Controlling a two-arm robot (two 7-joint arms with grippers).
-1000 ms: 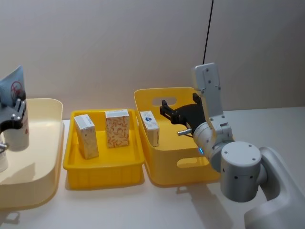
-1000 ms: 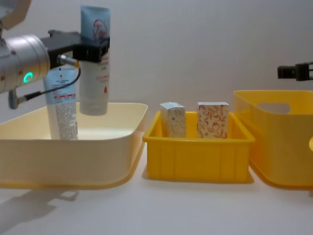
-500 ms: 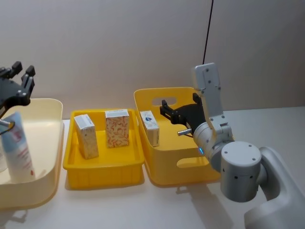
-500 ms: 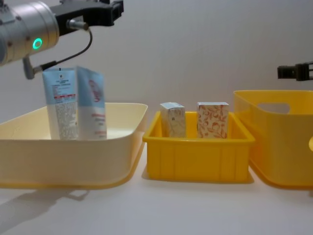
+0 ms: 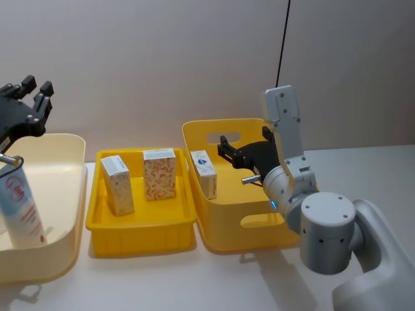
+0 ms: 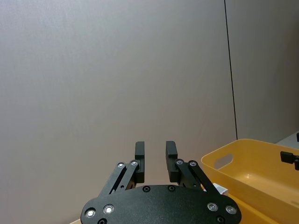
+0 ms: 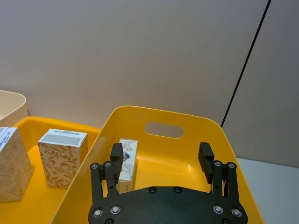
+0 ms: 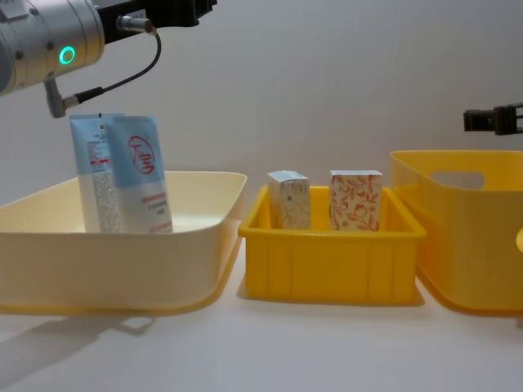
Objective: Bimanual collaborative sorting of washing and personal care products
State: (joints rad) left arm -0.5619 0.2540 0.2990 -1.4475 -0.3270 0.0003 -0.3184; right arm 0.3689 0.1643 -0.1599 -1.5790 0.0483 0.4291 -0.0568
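Right end effector (image 7: 161,150): hung spread wide, empty, over the deep yellow bin (image 7: 196,134).
White carton (image 7: 128,158): stood upright in that bin, just below and ahead; right arm nearer.
Shallow tray (image 5: 139,238): two patterned cartons (image 5: 159,173) stood.
Cream bin (image 8: 122,253): two blue tubes (image 8: 139,175) upright, side by side.
Left end effector (image 5: 34,91): parted, empty, raised above them.

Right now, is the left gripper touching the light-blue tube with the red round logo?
Apart. The chest view shows the left gripper open, high above the logo tube, with bare wall between them.
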